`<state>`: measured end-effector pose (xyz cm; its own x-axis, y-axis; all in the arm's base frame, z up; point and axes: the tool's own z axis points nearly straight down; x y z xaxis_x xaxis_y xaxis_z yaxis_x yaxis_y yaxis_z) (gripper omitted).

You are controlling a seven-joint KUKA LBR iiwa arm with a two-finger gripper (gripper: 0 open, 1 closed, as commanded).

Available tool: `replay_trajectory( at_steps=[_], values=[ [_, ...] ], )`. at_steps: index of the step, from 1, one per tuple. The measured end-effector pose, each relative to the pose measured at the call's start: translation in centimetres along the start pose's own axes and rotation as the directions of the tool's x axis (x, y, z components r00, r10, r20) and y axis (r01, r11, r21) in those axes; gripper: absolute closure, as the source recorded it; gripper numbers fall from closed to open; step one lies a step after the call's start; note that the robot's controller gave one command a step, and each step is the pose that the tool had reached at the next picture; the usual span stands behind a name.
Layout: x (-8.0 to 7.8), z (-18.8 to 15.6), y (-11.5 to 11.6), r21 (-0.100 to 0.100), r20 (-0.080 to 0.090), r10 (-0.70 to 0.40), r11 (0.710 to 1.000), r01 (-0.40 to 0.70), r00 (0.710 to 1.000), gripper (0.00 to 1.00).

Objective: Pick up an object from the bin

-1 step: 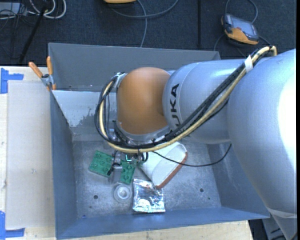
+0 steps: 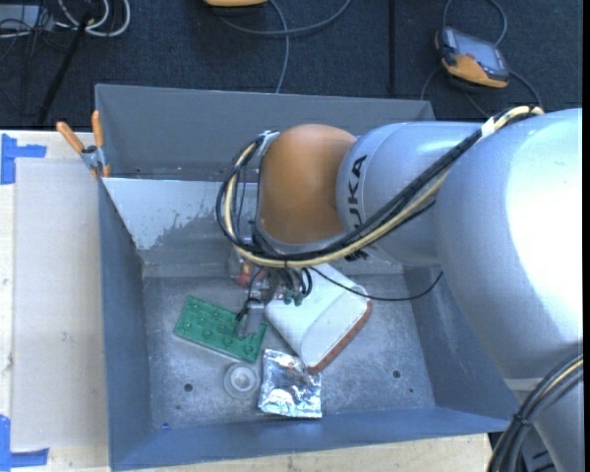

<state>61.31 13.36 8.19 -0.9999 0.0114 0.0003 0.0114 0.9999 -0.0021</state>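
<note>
— Camera view: where does the hand [image 2: 251, 316] sit?

— Low in the grey bin [image 2: 128, 303], near the middle of the floor. It hangs under the orange cover [image 2: 300, 180] at the end of the arm [image 2: 472, 214], which comes in from three o'clock. Yellow and black cables [image 2: 238, 200] loop round the cover's nine o'clock side.

— What lies under it?

— A green studded plate [image 2: 211, 324], flat on the floor. The hand's dark tip is at the plate's three o'clock end, at or just above its edge; I cannot tell whether they touch.

— Is the hand apart or together?

— I cannot tell; the tip is small and dark against the plate, and nothing shows gripped in it.

— What else is close?

— At three o'clock from the tip, just beside it, lies a white block with a brown rim [image 2: 320, 324], tilted. At six o'clock from the block is a crumpled foil packet [image 2: 292, 386]. A small clear round cap [image 2: 241, 379] rests at nine o'clock from the foil, just below the green plate's lower corner.
</note>
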Motion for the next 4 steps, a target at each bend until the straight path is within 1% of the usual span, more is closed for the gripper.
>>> replay_trajectory(
  at_steps=[1, 2, 3, 4],
  values=[
    [3.2, 1.2, 4.3, -0.003, 0.000, -0.348, 0.937, 0.348, 0.937, 0.00],
    [3.0, 0.8, 4.2, -0.002, 0.003, -0.342, 0.940, 0.342, 0.940, 1.00],
    [8.7, -8.4, 6.0, -0.003, 0.006, -0.366, 0.931, 0.366, 0.931, 1.00],
    [4.6, -19.2, 4.5, -0.001, 0.012, -0.376, 0.926, 0.376, 0.926, 1.00]
  ],
)
